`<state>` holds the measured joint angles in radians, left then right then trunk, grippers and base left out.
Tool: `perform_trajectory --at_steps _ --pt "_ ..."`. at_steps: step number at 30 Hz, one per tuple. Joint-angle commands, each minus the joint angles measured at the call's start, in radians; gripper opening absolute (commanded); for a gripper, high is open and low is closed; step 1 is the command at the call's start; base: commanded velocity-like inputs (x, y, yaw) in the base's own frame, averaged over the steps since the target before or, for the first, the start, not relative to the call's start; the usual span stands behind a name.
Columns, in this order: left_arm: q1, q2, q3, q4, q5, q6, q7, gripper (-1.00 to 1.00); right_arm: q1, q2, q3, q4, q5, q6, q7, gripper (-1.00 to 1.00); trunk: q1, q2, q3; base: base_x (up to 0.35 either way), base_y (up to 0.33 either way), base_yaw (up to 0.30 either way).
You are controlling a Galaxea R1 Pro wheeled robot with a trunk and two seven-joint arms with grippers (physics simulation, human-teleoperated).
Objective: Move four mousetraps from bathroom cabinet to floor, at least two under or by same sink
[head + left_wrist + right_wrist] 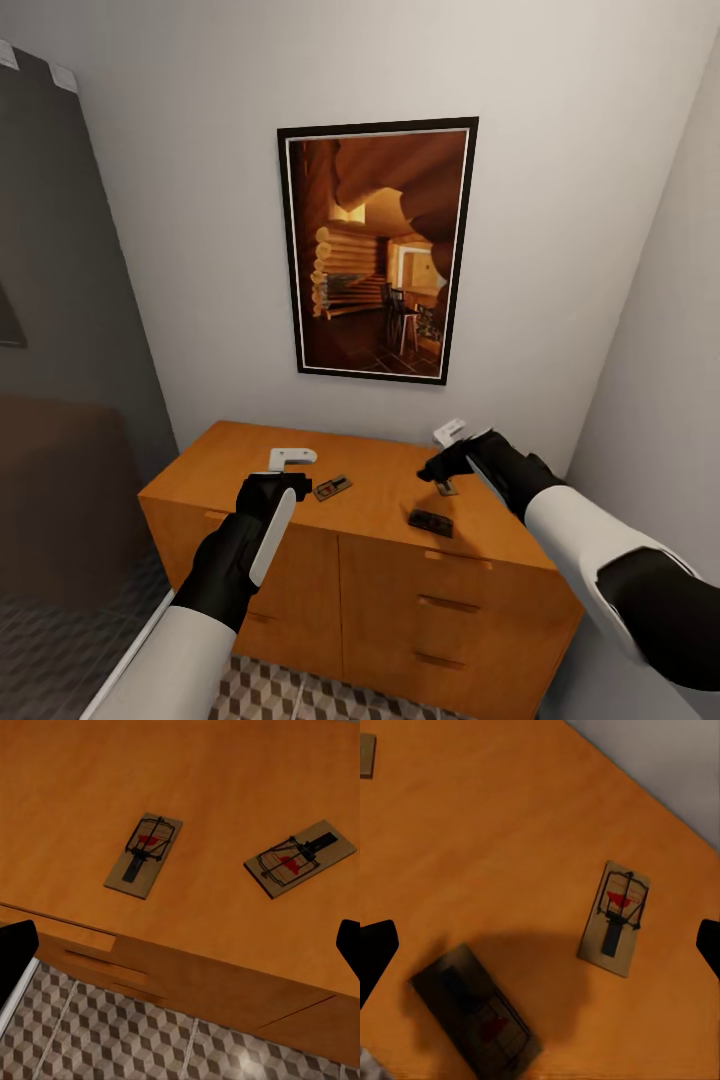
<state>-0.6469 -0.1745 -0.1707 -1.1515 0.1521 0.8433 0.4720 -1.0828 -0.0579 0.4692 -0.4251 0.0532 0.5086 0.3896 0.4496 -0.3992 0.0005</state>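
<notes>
Both grippers empty, fingers spread; right gripper (448, 470) nearer, mousetrap (614, 918) just below and ahead on cabinet (230, 465), long axis roughly along fingers

4 mousetraps lie flat on the cabinet (380, 500) top: 2 (332, 487) left of the middle, 1 (431, 522) near the front edge toward the right, and 1 (446, 487) just behind that, farther from the front edge. A picture (375, 250) hangs on the wall behind the cabinet, and the floor (300, 695) lies before its front.
</notes>
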Motion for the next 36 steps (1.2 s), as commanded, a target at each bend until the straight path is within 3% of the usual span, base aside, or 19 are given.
perform_trajectory --at_steps 1,3,4,5,12,16,23,36 --pt "0.000 0.000 -0.001 0.000 0.010 0.002 0.010 1.00 0.000 -0.001 0.024 0.004 0.006 0.004 0.005 1.00 0.000 -0.001 0.000 0.000 0.000 0.000" --pt "0.000 0.000 -0.001 0.000 0.010 0.002 0.010 1.00 0.000 -0.002 0.084 0.023 0.006 0.004 0.005 1.00 0.000 -0.001 0.000 0.000 0.000 0.000" --pt "0.000 0.000 -0.001 0.000 0.010 0.002 0.010 1.00 0.000 -0.006 0.161 0.052 0.006 0.003 0.006 1.00 0.000 -0.001 0.000 0.000 0.000 0.000" --pt "0.000 0.000 -0.001 0.000 0.010 0.002 0.010 1.00 0.000 -0.008 0.178 0.065 0.006 0.003 0.010 1.00 0.000 -0.001 0.000 0.000 0.000 0.000" --pt "0.000 0.000 -0.001 0.000 0.010 0.002 0.010 1.00 0.000 -0.022 0.222 0.113 0.025 -0.003 0.103 1.00 0.000 -0.001 0.000 0.000 0.000 0.000" --pt "0.000 0.000 -0.001 0.000 0.010 0.002 0.010 1.00 0.000 -0.025 0.273 0.130 0.072 -0.015 0.186 1.00 0.000 -0.001 0.000 0.000 0.000 0.000" --pt "0.000 0.000 -0.001 0.001 0.010 0.002 0.010 1.00 0.000 -0.028 0.305 0.142 0.116 -0.074 0.248 1.00 0.000 -0.001 0.000 0.000 0.000 0.000" --pt "0.000 0.000 -0.002 0.009 0.010 0.002 0.010 1.00 0.000 -0.028 0.311 0.144 0.126 -0.147 0.263 1.00 0.000 -0.001 0.000 0.000 0.000 0.000"
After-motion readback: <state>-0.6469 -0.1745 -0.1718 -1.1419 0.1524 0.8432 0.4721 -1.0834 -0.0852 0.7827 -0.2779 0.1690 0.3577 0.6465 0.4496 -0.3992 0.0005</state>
